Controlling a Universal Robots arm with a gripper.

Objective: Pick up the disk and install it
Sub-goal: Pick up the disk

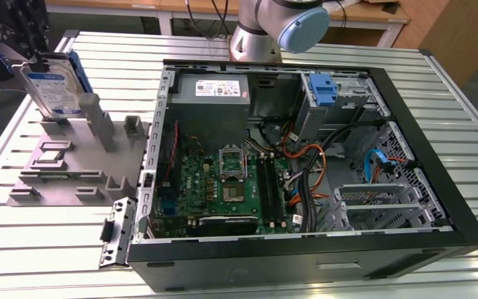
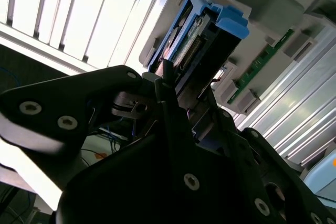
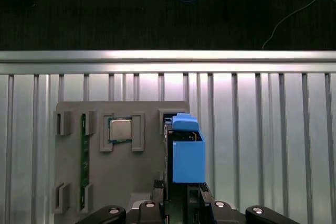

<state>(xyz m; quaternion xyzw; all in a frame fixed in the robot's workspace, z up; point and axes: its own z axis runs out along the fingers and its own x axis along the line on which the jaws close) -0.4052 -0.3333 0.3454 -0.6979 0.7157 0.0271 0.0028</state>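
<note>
The disk (image 1: 52, 90) is a silver-grey drive with a white-and-blue label and a blue carrier frame. It stands on edge over the back of the grey fixture tray (image 1: 56, 174) at the exterior view's left. My gripper (image 1: 33, 57) comes down on its upper end, shut on the disk. In both wrist views the black fingers clamp the two flat faces of the disk (image 2: 202, 30) (image 3: 188, 153), with the gripper (image 2: 186, 85) (image 3: 184, 195) close to the camera. I cannot tell whether the disk's lower end still touches the tray's slot.
An open computer case (image 1: 438, 187) lies at the exterior view's right, with a grey power-supply box (image 1: 214, 90), a blue bracket (image 1: 323, 90) in the drive bay, a motherboard (image 1: 222, 187) and cables. The tray also holds a processor chip (image 3: 120, 128) and a memory stick (image 3: 84, 156). The arm's base (image 1: 281, 25) stands behind the case.
</note>
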